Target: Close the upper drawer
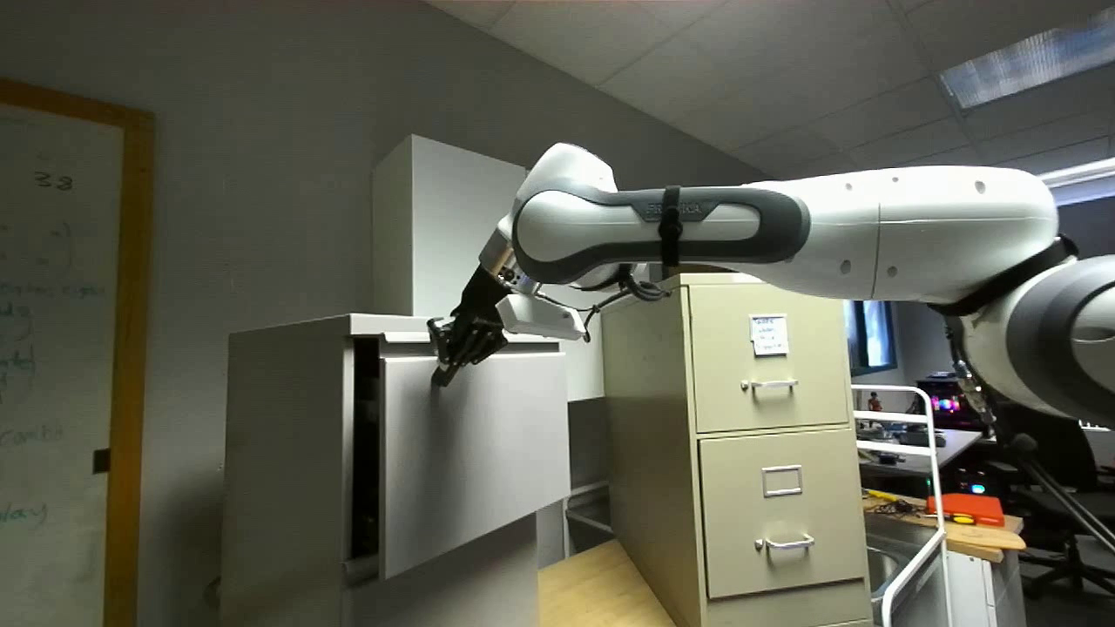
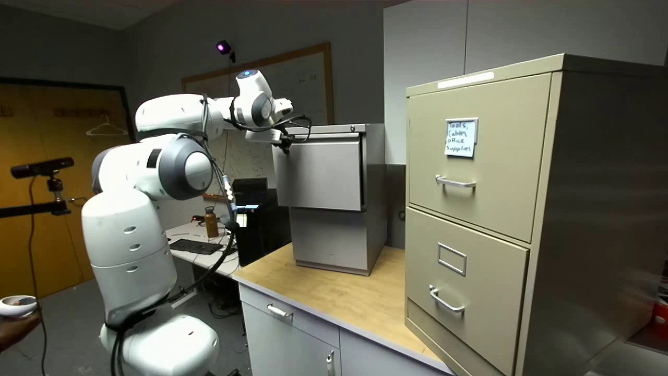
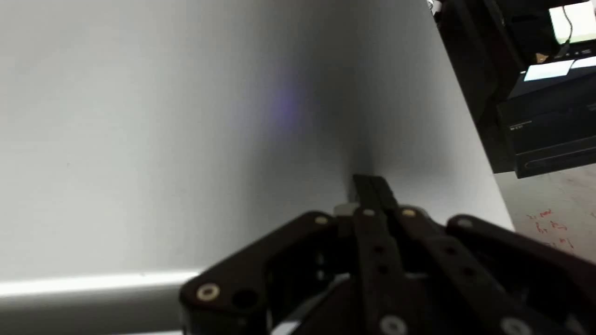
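The upper drawer [image 1: 488, 461] of the pale grey-white cabinet [image 1: 283, 461] stands a little way out, with a dark gap along its side. In an exterior view its front [image 2: 324, 175] also sits slightly proud of the cabinet body [image 2: 377, 209]. My gripper [image 1: 442, 378] is at the upper part of the drawer front, toward one side edge; it also shows there in an exterior view [image 2: 285, 150]. In the wrist view the fingertips [image 3: 371, 177] are together with nothing between them, against or very close to the flat drawer front [image 3: 139, 139]. Exact contact cannot be told.
A beige filing cabinet [image 2: 475, 188] stands beside the grey cabinet on a wooden counter [image 2: 313, 292]. A white wall cabinet [image 2: 422, 47] is behind. A whiteboard [image 1: 61, 348] hangs on the wall. A desk with a keyboard [image 2: 197, 246] and dark equipment lies beyond the drawer.
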Controlling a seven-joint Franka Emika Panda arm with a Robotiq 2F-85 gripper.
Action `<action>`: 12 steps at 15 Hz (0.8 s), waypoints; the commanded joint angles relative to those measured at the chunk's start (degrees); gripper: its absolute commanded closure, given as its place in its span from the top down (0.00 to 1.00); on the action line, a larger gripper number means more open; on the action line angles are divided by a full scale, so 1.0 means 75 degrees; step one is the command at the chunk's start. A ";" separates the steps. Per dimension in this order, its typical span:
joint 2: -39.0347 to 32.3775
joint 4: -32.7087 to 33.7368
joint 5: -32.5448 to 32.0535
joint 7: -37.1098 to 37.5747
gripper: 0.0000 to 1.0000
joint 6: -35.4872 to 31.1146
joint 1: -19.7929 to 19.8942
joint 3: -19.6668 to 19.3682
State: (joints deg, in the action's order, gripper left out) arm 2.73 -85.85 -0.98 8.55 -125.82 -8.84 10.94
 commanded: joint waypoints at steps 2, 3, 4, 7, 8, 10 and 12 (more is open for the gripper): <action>-0.1540 0.2114 -0.0939 0.0413 0.00 0.0426 -0.0272 0.0102; -0.1753 0.2402 -0.1085 0.0430 0.00 0.0507 -0.0359 0.0071; -0.1988 0.2692 -0.1221 0.0461 0.00 0.0583 -0.0450 0.0033; -0.2611 0.3588 -0.1533 0.0512 0.00 0.0884 -0.0695 -0.0102; -0.2813 0.3880 -0.1573 0.0535 0.00 0.1000 -0.0773 -0.0158; -0.3232 0.4549 -0.1711 0.0566 0.00 0.1319 -0.0830 -0.0132; -0.3615 0.5160 -0.1834 0.0565 0.00 0.1668 -0.0950 -0.0174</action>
State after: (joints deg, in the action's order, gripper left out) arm -17.41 -58.51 -12.24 10.82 -117.13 -13.78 10.11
